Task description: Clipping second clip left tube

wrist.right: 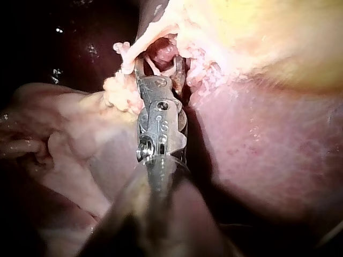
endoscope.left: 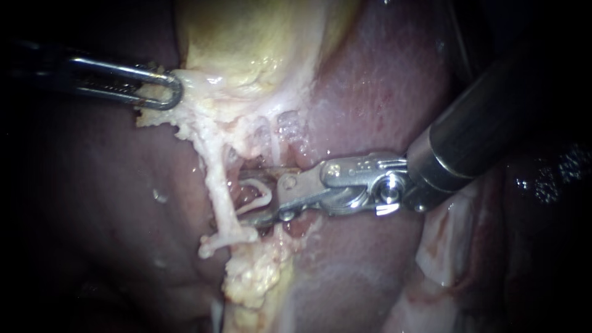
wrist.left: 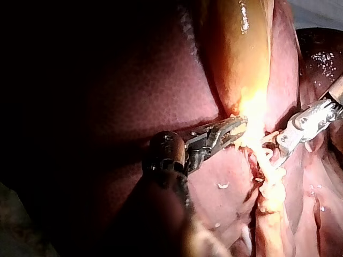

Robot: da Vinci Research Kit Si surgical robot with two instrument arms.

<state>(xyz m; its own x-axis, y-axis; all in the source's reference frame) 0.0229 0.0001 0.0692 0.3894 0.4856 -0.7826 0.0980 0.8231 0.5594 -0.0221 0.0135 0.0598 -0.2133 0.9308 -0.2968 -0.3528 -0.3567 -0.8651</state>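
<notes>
Closest to the endoscope, the dark shaft of your right instrument (endoscope.left: 246, 198) comes down from the upper right and ends in a bright metal wrist. Its two jaws reach on toward the pale strands at the middle of the field. They stand part open, with a clear gap between them. In the right wrist view (wrist.right: 159, 64) they show as a fork, with red tissue in the opening ahead.

A white V-shaped clip sits in that gap, loaded in the jaws. The same clip shows between the two prongs in the right wrist view. Just past the jaw tips a thicker pale strand (endoscope.left: 217, 179) runs down from the gallbladder to a lumpy yellow fat pad (endoscope.left: 253, 277). It lies outside the jaws, beside one of them. This strand is the left tube.

Farther off, your left instrument (endoscope.left: 176, 91) enters from the left. Its looped jaws are closed on the pale fringe (endoscope.left: 197, 92) at the lower edge of the gallbladder (endoscope.left: 246, 43). Behind everything lies the pink-red liver (endoscope.left: 382, 80).
</notes>
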